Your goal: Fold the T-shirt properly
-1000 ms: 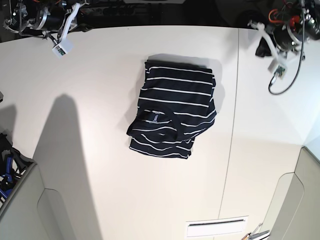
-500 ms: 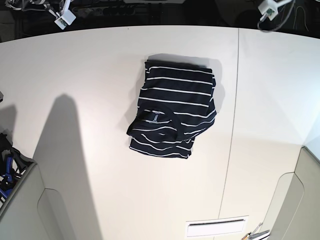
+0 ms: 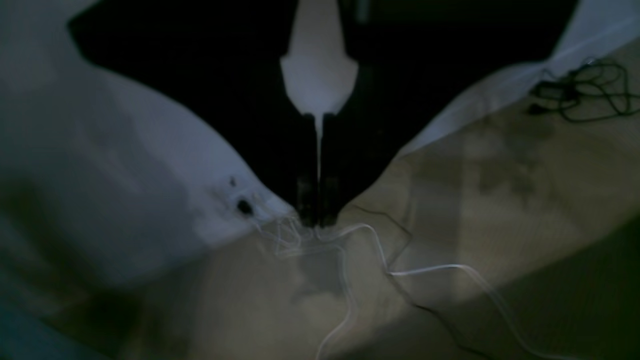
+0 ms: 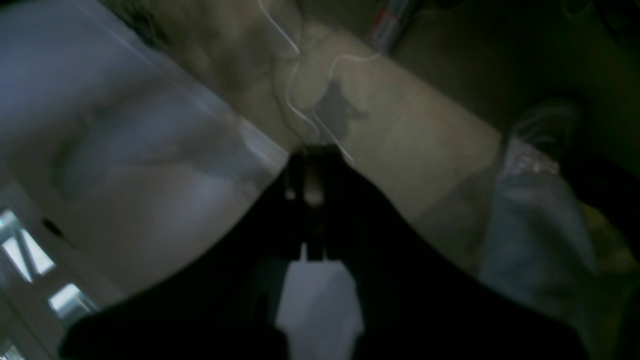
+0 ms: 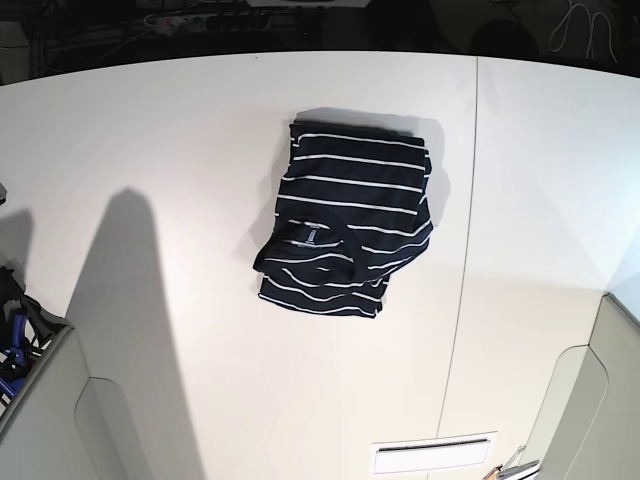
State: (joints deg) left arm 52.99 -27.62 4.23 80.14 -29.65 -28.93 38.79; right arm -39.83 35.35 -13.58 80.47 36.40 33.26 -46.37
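Here, my left gripper (image 3: 318, 220) has its 2 dark fingers pressed together with only a hairline slit of light between them, and nothing is held. It hangs off the table over a tan floor (image 3: 490, 210) strewn with thin white cables (image 3: 430, 270) and a dark tangle of cable (image 3: 585, 92) at the upper right of that view. My right gripper (image 4: 312, 165) looks the same in its own dim, blurred view: fingers drawn together, nothing between them, the same tan floor beyond them and a pale, greyish bundle (image 4: 540, 220) to one side that I cannot identify. Neither gripper appears in the base view. There the T-shirt (image 5: 345, 225) lies folded into a compact, roughly rectangular packet near the middle of the white table (image 5: 150, 130), slightly tilted, its white stripes running across it. The collar sits on the lower left part of the packet, with a small label (image 5: 305, 237) inside it (too small for me to read any writing). At the left edge a grey bin (image 5: 25, 345) holds something blue, mostly cut off by the frame.
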